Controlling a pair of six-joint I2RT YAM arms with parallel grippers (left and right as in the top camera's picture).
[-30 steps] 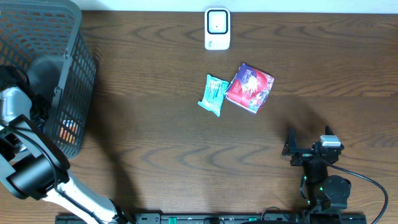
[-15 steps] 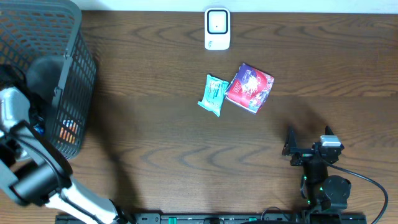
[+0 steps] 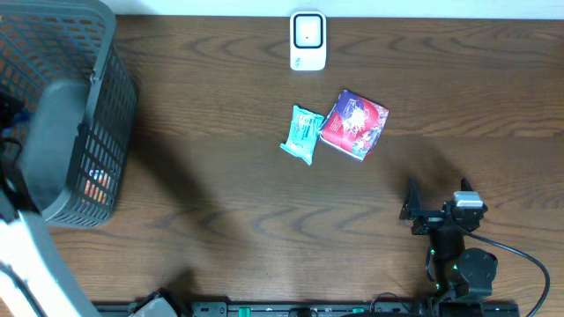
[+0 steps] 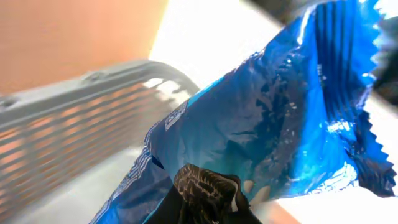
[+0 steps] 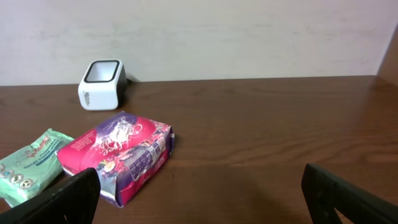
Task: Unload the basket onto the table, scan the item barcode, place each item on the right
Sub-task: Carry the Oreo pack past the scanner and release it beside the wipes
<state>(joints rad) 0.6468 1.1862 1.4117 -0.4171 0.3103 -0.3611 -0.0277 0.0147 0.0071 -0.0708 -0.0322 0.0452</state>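
While the right end effector [image 3: 438, 192] sits near the right end of the table's near edge with its fingers spread wide and nothing between them, all the action is on the left. The left end effector [image 4: 208, 199] is pinched tight on a shiny blue crinkly foil packet [image 4: 267, 118]. In the left wrist view, a dark textured finger bites into the packet's lower part. The bag's zigzag-cut end points toward the right of that view. Right behind it is the rim of the grey plastic mesh basket [image 3: 97, 106], so the packet is up in the air by the basket and not lying on anything. From overhead I honestly can't pick out the packet itself. There's only the basket filling the far left corner of the dark wooden table [image 3: 220, 194], with something orange showing through its mesh.

The small white boxy barcode scanner [image 3: 307, 40] stands at the middle of the far edge, well apart from the basket. Just in front of it, roughly mid-table, a teal-green soft pack [image 3: 301, 134] lies beside a pink-red plastic-wrapped pack [image 3: 354, 123]. They look like they're touching or nearly so, and the pink-red one is on the right-hand side. Both lie flat, and neither end effector is near them.
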